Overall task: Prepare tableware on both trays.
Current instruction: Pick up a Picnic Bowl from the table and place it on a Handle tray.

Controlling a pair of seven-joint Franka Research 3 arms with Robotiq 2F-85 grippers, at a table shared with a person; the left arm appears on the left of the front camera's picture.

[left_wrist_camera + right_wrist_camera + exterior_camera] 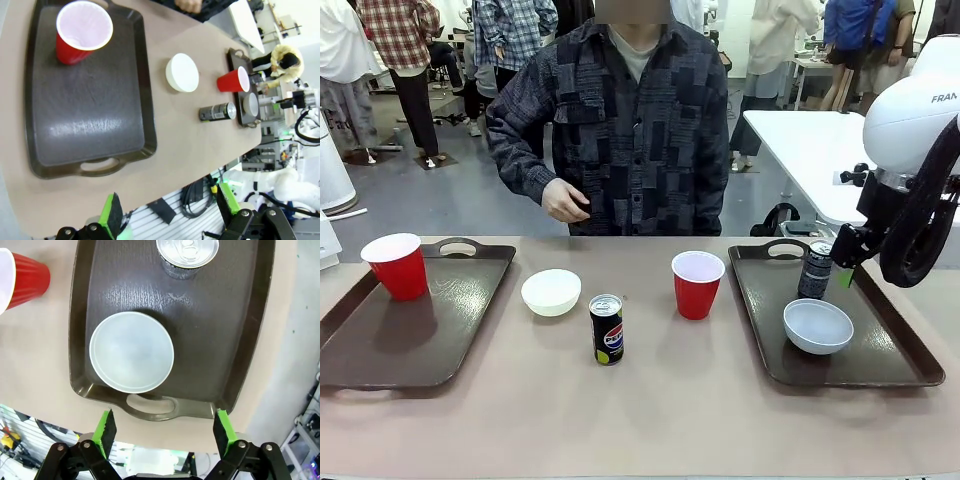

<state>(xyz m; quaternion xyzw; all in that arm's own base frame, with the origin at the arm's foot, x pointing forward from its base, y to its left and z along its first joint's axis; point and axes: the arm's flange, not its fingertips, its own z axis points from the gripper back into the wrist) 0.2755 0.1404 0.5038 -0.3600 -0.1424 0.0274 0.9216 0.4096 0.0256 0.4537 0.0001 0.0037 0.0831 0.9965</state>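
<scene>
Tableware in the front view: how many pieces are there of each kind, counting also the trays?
Red cups: 2
White bowls: 2
Dark cans: 2
Brown trays: 2
Total: 8

Cup [396, 265] on left tray [420, 330] (far corner), bowl [551, 292], can [607, 329], second cup [697, 284] between trays — second can [815, 270] behind second bowl [818, 326] on right tray [895, 350].

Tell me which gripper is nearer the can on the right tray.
Right. The right gripper hangs open above the right tray, with the can just beyond the bowl. The left gripper hangs by the left tray's near end, far across the table.
</scene>
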